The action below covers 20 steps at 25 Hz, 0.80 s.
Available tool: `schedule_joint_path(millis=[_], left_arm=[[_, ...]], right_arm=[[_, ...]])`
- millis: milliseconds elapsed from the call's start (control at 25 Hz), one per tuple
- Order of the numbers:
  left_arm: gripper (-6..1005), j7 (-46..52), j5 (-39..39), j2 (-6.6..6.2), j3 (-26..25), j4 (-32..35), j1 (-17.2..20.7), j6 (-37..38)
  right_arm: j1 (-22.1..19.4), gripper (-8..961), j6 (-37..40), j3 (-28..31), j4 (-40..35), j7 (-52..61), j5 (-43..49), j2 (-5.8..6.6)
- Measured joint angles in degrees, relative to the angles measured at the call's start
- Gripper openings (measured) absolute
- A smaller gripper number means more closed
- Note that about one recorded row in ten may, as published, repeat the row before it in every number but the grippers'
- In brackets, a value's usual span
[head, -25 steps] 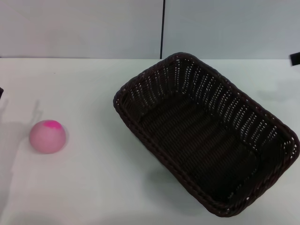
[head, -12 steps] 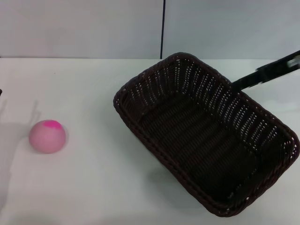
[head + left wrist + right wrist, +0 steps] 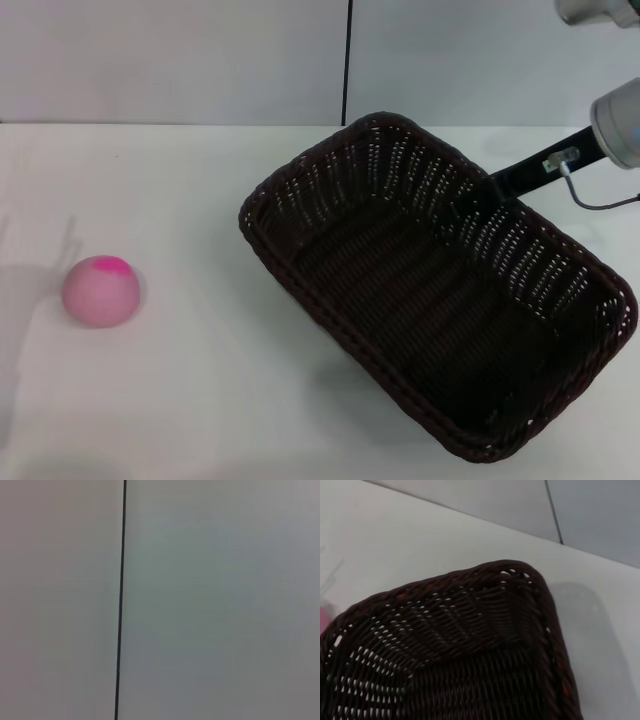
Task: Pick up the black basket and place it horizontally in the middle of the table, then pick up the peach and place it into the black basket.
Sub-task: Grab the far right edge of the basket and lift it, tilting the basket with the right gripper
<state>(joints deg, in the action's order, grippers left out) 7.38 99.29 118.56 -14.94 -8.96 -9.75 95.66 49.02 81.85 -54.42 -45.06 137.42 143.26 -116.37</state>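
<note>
From the head view, the black basket (image 3: 440,290) sits slanted on the white table (image 3: 200,390), over at about 3 o'clock, while the peach (image 3: 101,290) sits alone at about 9 o'clock, well apart from it; the right tool (image 3: 497,186) reaches in from about 2 o'clock down to the basket's far rim, and I cannot tell if it is open or has hold of the rim. The left wrist view shows only a plain wall with a thin dark line. The right wrist view looks down on one rounded basket corner, with bare table beyond.
</note>
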Motion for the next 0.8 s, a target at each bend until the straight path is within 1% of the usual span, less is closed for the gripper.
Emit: schedule_joint_path(millis=[120,440,640,800], left_arm=[[784,0.0,-0.1,0.0,0.0,0.0,0.3,0.0],[779,0.0,-0.2,0.0,-0.1,0.0,1.0,0.2],[775,0.0,0.0,0.0,-0.1,-0.1,1.1,0.2],[772,0.0,0.0,0.0,-0.1,-0.1,1.0,0.2]], right_arm=[[-0.1,689,-0.7,0.0,0.4,0.0,-0.1,-0.25],[-0.5,682,-1.5,0.0,0.6,0.3,-0.3,-0.41],[-0.6,470,-1.4,-0.1,0.6,-0.6,-0.3,-0.52],[-0.8,279,-1.5,-0.1,0.4,-2.1,-0.3,-0.72]])
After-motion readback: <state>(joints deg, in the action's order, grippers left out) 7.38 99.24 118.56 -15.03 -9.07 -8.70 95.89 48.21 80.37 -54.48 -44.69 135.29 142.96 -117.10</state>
